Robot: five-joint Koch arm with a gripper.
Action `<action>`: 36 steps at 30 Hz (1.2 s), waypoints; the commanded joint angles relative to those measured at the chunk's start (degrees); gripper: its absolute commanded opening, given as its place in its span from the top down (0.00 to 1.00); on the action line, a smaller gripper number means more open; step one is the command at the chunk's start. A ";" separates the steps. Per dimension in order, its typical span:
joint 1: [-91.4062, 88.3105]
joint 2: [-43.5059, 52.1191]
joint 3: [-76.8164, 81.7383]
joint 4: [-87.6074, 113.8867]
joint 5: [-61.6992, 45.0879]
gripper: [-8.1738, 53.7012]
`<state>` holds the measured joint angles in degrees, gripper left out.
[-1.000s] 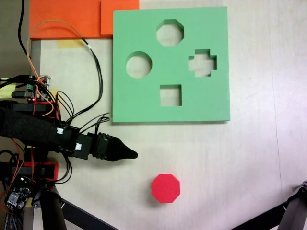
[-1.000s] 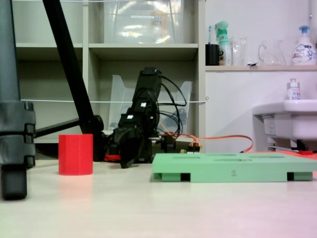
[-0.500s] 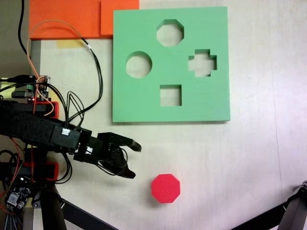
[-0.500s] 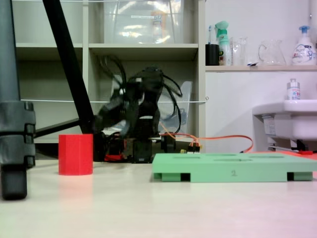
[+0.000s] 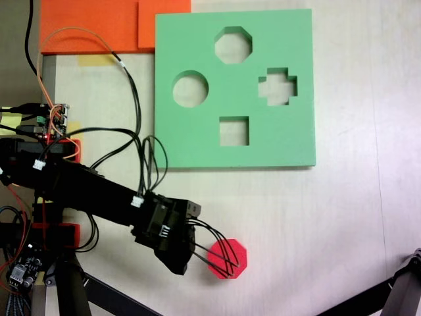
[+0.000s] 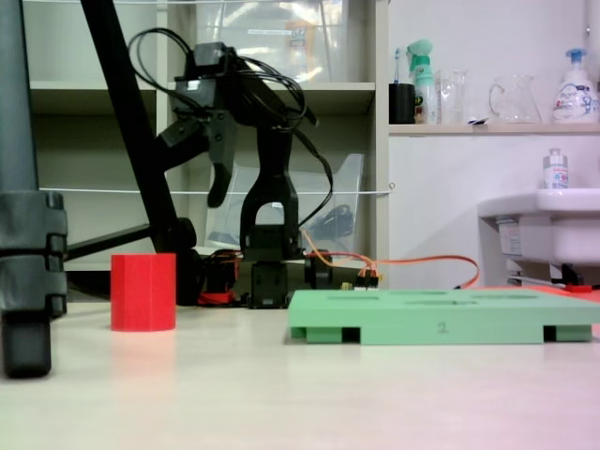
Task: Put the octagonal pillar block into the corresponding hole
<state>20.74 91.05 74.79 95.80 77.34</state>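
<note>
A pale counter [image 5: 342,210] is carrying the scene, with open shelving [image 6: 272,89] and a white sink [image 6: 544,225] standing behind it in a fixed view. One square green foam board [image 5: 197,141] is lying flat, showing four cutouts: one octagonal hole [image 5: 233,45] at the far edge, one round hole [image 5: 191,89], one cross-shaped hole [image 5: 277,86] and one square hole [image 5: 234,131]. One octagonal pillar block [image 5: 233,253] is standing upright on the counter, well apart from the board, its near-left part covered by cables from above. The single black arm [image 5: 92,197] is reaching over it. The gripper [image 6: 217,183] is hanging well above the block [image 6: 142,292], off to its right in this view, and its jaws are parted. Two orange foam slabs [image 5: 99,23] are lying beside the board.
</note>
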 commanded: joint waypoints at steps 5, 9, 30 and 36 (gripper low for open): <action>4.39 -8.17 -5.54 0.35 -4.13 0.02; 5.10 -11.34 -5.80 -2.55 -5.89 0.02; 0.44 -19.51 -6.86 -14.85 -5.80 0.03; 0.00 -22.24 -6.77 -15.64 -5.71 0.03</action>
<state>19.86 68.03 70.40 81.74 71.10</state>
